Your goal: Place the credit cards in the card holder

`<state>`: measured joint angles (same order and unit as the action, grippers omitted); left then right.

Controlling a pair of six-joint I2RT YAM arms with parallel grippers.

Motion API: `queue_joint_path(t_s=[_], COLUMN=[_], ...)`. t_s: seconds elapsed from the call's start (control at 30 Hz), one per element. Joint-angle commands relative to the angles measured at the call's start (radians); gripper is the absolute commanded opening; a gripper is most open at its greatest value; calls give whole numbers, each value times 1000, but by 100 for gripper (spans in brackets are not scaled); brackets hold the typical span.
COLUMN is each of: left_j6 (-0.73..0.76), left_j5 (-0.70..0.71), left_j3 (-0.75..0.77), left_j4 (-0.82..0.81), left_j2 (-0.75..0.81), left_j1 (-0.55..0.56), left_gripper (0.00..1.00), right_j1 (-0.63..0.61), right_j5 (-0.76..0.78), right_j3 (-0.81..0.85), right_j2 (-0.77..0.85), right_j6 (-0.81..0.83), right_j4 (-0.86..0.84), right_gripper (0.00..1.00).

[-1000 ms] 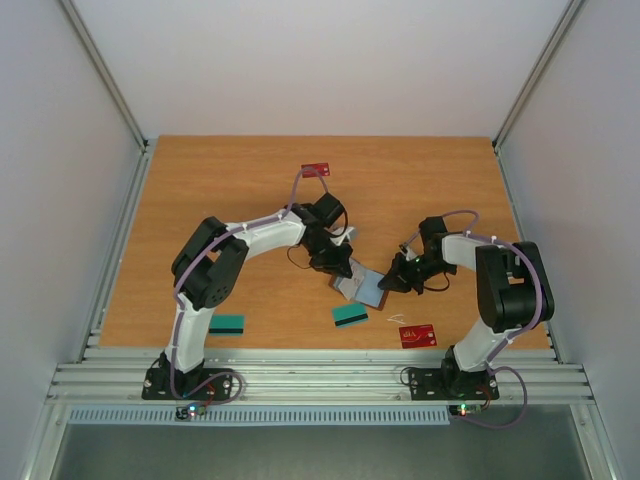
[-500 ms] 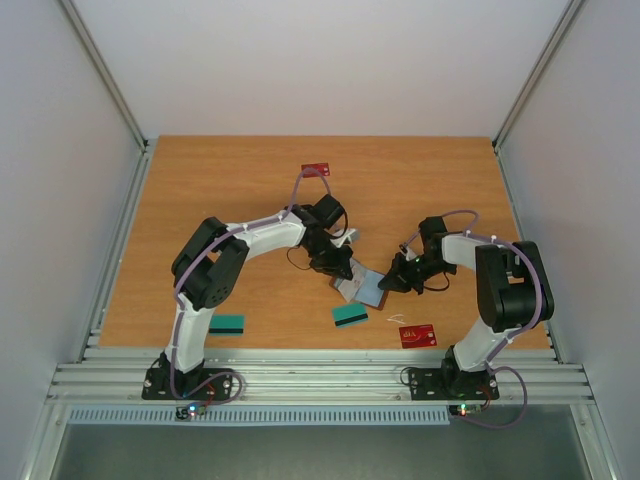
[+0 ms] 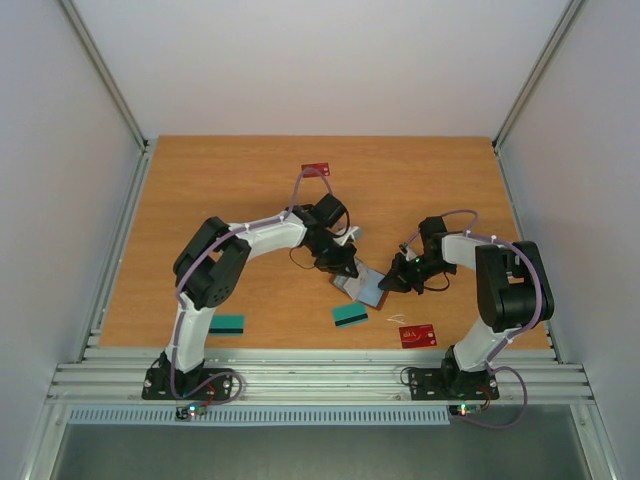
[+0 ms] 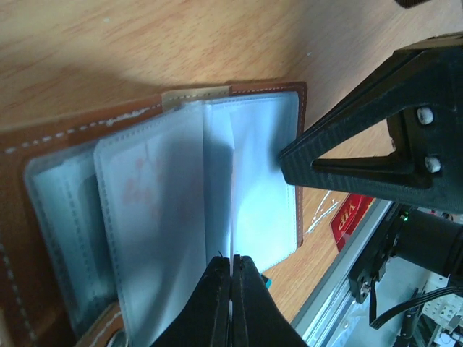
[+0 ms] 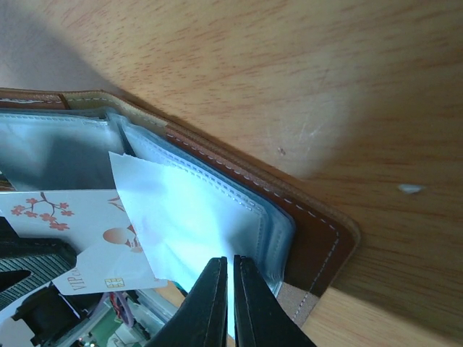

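My table [image 3: 200, 190] is of orange-brown wood, with white walls [image 3: 60, 220] at left and right. Metal rails [image 3: 320, 372] run along its near edge.

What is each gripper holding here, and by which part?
Both pinch the open brown leather card holder by its clear plastic sleeves: left gripper on one sleeve's edge, right gripper on another's.

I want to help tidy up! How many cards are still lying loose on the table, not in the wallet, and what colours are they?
Loose on the table, outside the card holder:
Red cards: 2
Teal cards: 2
Total: 4
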<state>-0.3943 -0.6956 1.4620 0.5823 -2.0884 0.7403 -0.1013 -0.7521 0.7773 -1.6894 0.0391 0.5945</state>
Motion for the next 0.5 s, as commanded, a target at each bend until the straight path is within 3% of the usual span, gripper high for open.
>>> queue_joint_path(t_s=[0.0,0.47], left_j6=[-24,62], left_j5=[-27,-52], left_j3=[-1,44], left_j4=[-79,-53], left_j2=[-29,-101], left_j1=[-7,-37], left_gripper=[0,0], right_j1=[-5,-5], right_j5=[91,89], right_j3=[-1,6], right_j2=[-15,-19], right_j6=[15,14], right_j4=[28,34], right_gripper=[7,8])
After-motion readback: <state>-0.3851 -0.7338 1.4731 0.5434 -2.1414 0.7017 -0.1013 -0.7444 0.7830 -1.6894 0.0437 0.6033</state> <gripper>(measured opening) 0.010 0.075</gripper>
